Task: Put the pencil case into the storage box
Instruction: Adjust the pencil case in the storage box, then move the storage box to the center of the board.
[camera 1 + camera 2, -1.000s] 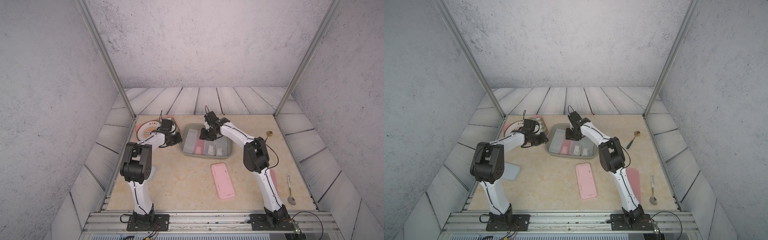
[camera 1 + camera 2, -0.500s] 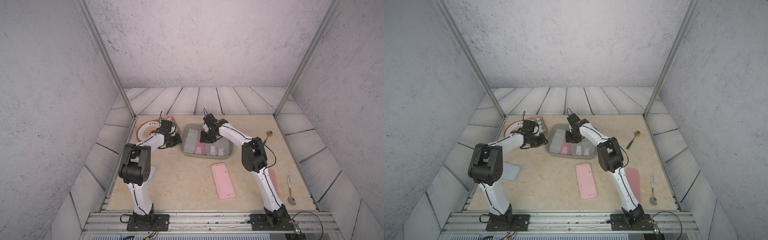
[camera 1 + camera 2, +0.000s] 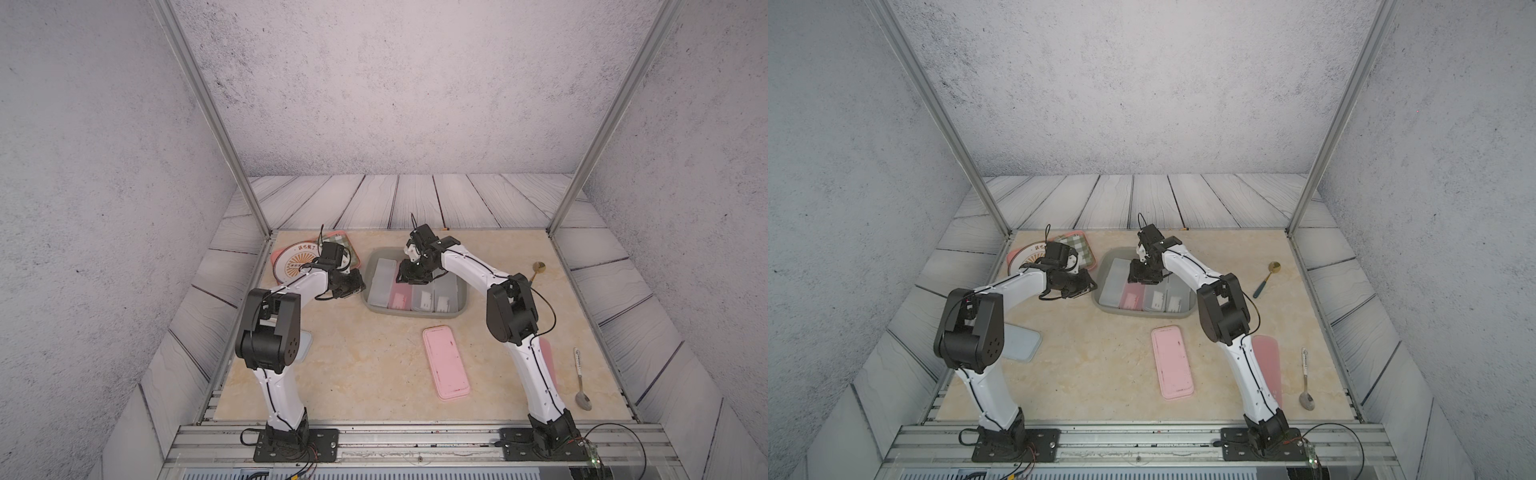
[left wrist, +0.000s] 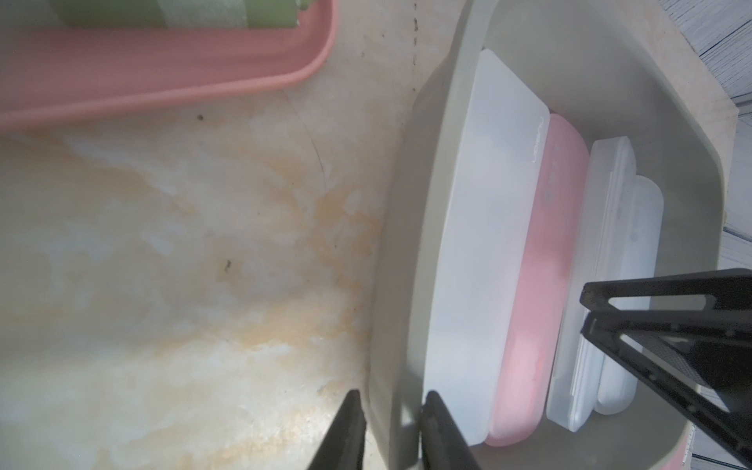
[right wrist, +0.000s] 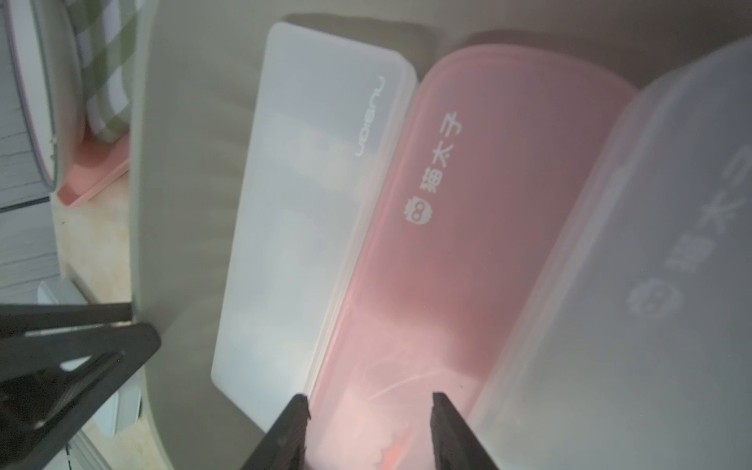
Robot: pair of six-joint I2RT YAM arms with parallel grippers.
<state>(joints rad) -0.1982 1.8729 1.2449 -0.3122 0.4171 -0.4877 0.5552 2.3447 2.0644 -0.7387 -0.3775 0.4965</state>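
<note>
Inside storage box (image 3: 415, 314), maybe four cases (image 3: 400, 296)

Storage box (image 3: 415, 315): one
Cases inside it: four — white case (image 3: 384, 282), inner pink case (image 3: 400, 297), frosted case (image 3: 423, 299), second frosted case (image 3: 445, 297)
Cases out on the table (image 3: 353, 374): three — loose pink case (image 3: 446, 363), half-hidden pink case (image 3: 1268, 361), pale grey case (image 3: 1021, 343)
All cases: seven
Spoons: two, gold-bowled spoon (image 3: 539, 266) and silver spoon (image 3: 583, 401)
Pink tray (image 4: 162, 77): one
Round plate (image 3: 295, 262): one
Checked cloth (image 3: 1077, 245): one
Robot arms: two, left arm (image 3: 270, 328) and right arm (image 3: 511, 311)
</note>
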